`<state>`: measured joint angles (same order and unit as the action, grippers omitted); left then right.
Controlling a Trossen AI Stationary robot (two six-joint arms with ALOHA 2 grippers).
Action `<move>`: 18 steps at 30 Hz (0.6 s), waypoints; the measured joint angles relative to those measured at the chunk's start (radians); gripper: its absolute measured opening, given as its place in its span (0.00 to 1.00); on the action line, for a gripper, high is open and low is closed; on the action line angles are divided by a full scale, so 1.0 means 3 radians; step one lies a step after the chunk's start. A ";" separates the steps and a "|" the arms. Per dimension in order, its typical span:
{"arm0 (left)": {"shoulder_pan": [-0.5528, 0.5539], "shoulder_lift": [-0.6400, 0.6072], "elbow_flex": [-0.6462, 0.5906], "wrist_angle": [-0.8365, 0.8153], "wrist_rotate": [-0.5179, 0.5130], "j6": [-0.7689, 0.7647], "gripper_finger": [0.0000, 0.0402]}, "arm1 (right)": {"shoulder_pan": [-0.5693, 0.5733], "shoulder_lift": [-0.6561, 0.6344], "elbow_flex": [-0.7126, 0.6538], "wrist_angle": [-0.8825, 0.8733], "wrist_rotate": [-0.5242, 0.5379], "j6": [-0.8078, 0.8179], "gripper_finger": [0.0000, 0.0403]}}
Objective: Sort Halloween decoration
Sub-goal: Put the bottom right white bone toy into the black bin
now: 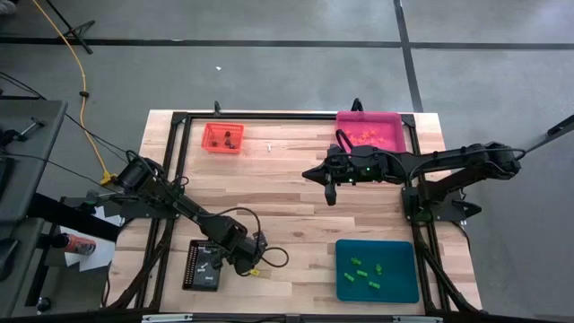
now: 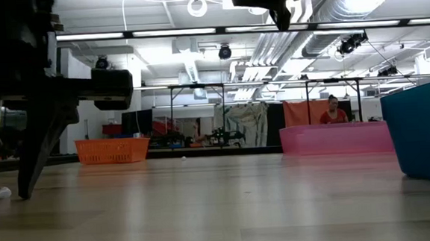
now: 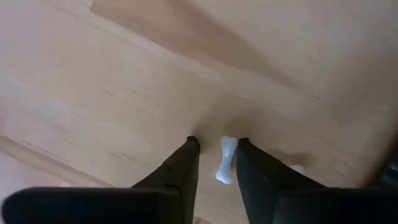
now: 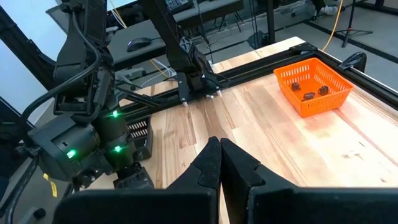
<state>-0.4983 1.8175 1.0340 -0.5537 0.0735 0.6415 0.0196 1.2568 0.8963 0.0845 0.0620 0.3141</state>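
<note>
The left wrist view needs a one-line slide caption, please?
Left gripper straddles a small white bone-shaped trinket on the wooden table.

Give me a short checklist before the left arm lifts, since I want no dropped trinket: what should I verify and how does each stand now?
1. White trinket lies between the left gripper fingers: ok.
2. Fingers closed firmly on it: cannot tell; they flank it, but contact is not clear.
3. Trinket clear of the black tray beside the gripper: ok.
4. Right gripper shut, empty and away, hanging mid-table near the pink tray: ok.
5. Second white piece beside the fingers will not be dragged: cannot tell.
</note>
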 joint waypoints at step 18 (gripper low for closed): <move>0.0057 0.0003 -0.0003 0.0001 0.0022 -0.0239 0.01 | 0.0000 0.0000 0.0000 0.0001 -0.0001 -0.0001 0.00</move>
<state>-0.4811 1.8183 1.0332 -0.5533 0.0800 0.5698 0.0196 1.2568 0.8963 0.0849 0.0616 0.3138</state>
